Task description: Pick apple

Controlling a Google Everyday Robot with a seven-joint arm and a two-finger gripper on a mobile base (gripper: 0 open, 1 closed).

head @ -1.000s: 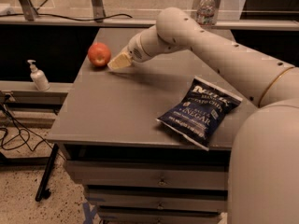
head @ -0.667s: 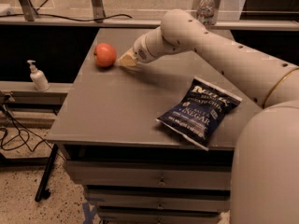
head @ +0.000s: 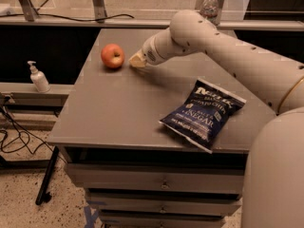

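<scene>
A small round red-orange apple (head: 112,56) sits on the grey table (head: 118,113) near its far left part. My gripper (head: 137,61) is low over the table just to the right of the apple, a short gap away from it. The white arm reaches in from the right to it. The gripper holds nothing that I can see.
A blue chip bag (head: 203,114) lies at the table's front right. A water bottle (head: 209,5) stands beyond the far edge. A white pump bottle (head: 37,77) stands on a low shelf to the left. Drawers sit under the tabletop. Cables lie on the floor at left.
The apple and gripper sit further right in the picture. The gripper stays close to the right of the apple.
</scene>
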